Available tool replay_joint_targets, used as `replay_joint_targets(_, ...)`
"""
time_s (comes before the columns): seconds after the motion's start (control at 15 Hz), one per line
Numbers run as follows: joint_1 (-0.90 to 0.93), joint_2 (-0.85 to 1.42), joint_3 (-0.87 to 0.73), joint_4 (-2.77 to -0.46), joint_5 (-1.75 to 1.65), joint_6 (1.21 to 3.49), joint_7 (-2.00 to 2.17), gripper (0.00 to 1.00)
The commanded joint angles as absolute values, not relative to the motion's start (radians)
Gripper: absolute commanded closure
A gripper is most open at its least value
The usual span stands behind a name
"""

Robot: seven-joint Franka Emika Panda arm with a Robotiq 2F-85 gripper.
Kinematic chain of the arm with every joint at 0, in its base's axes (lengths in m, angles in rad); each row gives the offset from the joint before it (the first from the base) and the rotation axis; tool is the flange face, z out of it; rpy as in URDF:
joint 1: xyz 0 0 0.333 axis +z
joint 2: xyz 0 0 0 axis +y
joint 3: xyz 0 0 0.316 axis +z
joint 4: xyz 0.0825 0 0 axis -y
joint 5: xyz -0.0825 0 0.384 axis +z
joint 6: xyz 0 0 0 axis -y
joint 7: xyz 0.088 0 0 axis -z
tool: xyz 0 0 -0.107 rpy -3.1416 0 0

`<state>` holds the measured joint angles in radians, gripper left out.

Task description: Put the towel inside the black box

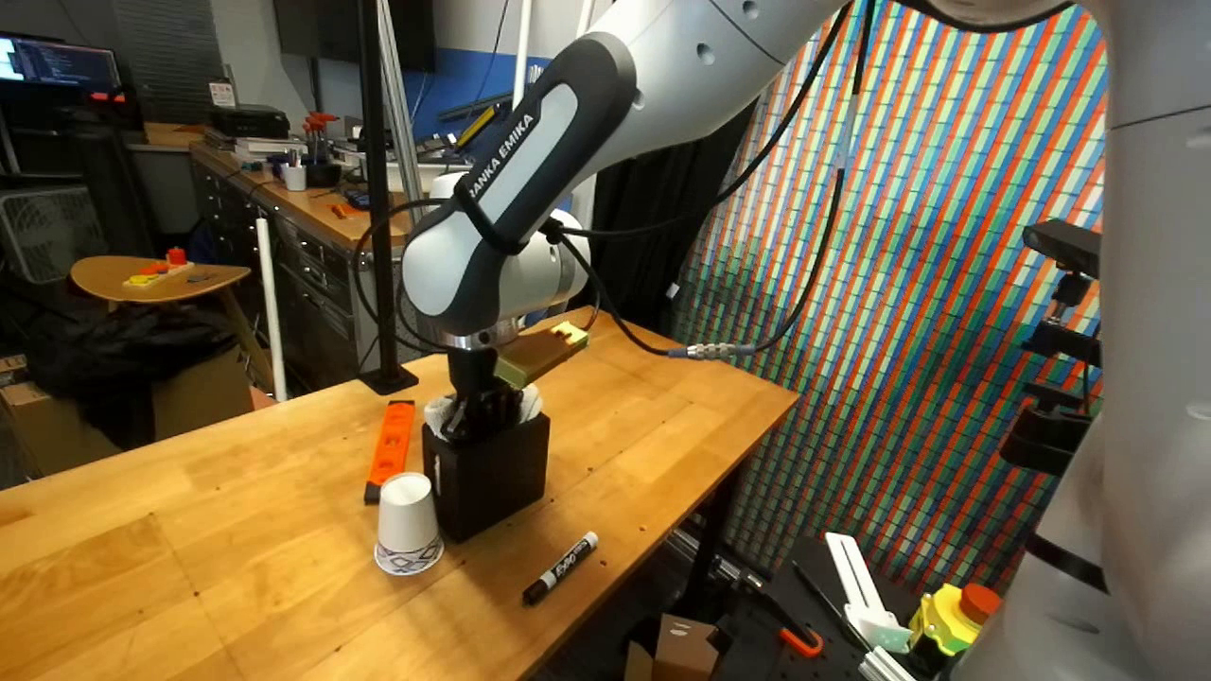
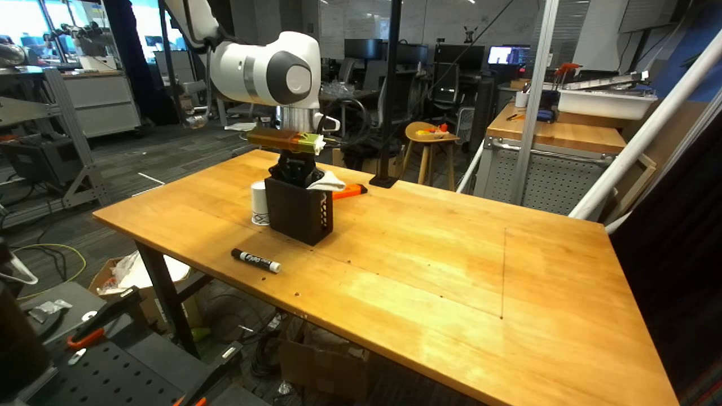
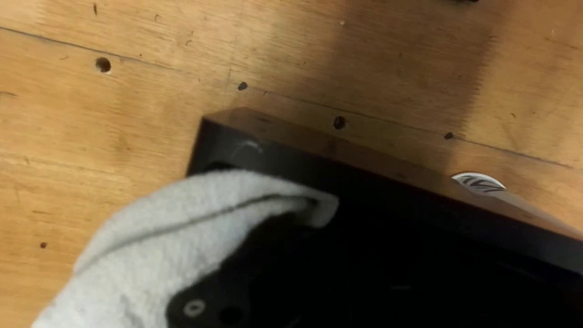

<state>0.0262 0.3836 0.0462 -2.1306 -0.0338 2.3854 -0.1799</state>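
With my gripper at the mouth of the black box, too hidden to tell whether it grips anything, I should work the towel, bunched there but overhanging the right rim in an exterior view, fully inward before rising straight up.

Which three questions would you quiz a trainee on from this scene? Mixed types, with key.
1. True or false: part of the white cloth towel shows outside the black rectangular box.
2. Where is the slim black-and-white marker: (a) lying on the wooden table, (b) inside the box, (c) on top of the box?
3. Fill in: the white paper cup with a patterned band stands ____.

Key: 1. True. 2. a. 3. Upside down.
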Motion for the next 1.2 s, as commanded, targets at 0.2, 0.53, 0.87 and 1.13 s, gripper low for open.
replay_joint_targets(0.2,0.03,0.45,0.06,-2.072,-0.027,2.373,-0.162,1.0)
replay_joint_targets(0.53,0.03,0.377,0.063,-2.094,-0.031,2.34,-0.158,1.0)
replay_joint_targets(0.87,0.015,0.233,0.067,-2.122,-0.025,2.279,-0.197,1.0)
replay_joint_targets(1.13,-0.007,0.142,0.044,-2.12,-0.024,2.221,-0.229,1.0)
